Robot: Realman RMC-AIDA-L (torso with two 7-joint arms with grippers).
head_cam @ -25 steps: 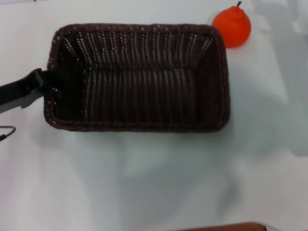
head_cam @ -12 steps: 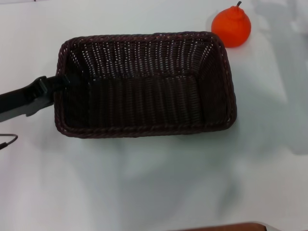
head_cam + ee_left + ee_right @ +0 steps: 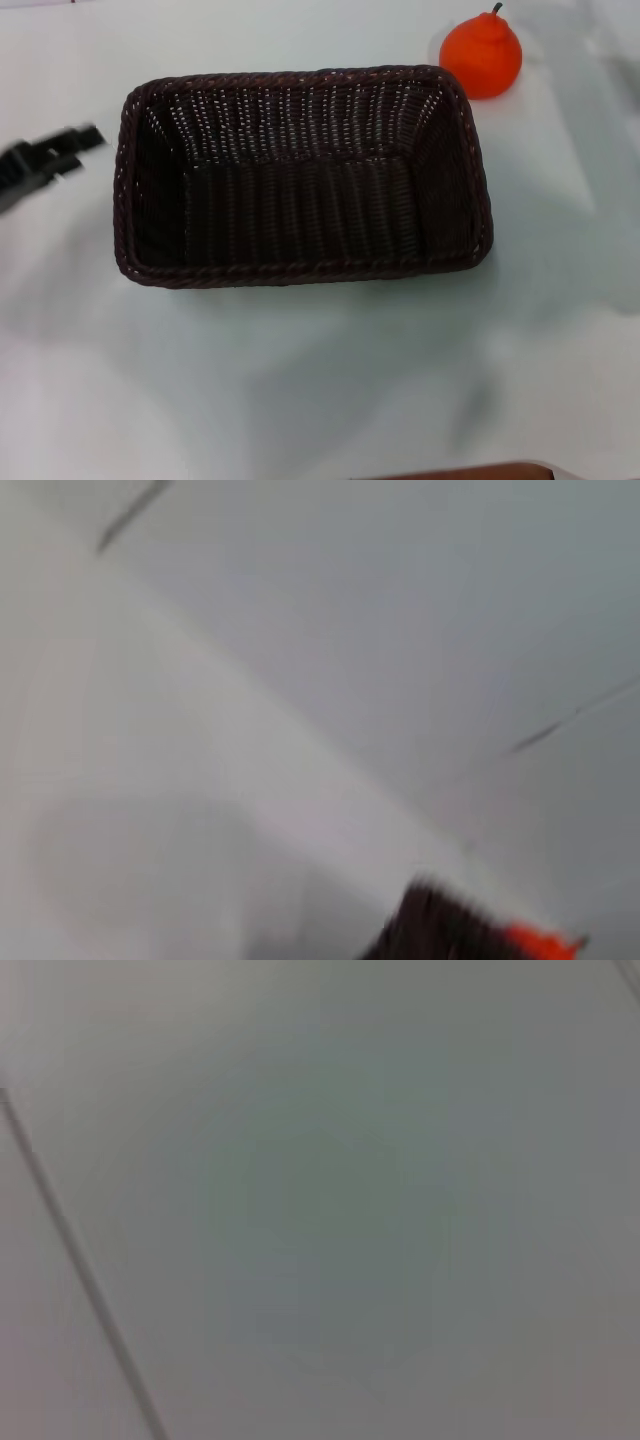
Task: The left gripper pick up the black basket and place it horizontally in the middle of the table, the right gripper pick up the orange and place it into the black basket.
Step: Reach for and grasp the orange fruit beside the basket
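Note:
The black basket [image 3: 300, 180] lies with its long side across the white table [image 3: 300, 380], near the middle, and holds nothing. My left gripper [image 3: 78, 148] is at the left edge of the head view, blurred, a short way left of the basket's left rim and apart from it; its jaws look parted and empty. The orange [image 3: 482, 55] stands on the table just beyond the basket's far right corner. The left wrist view shows a dark bit of the basket [image 3: 430, 932] and a sliver of the orange [image 3: 540, 942]. My right gripper is out of view.
A brown edge [image 3: 470, 472] shows at the bottom of the head view. The right wrist view shows only a plain pale surface with a dark line [image 3: 80, 1260].
My left gripper set the basket down, let go of its left rim and pulled back to the left. The basket has stayed put over the last half second. The orange has not moved.

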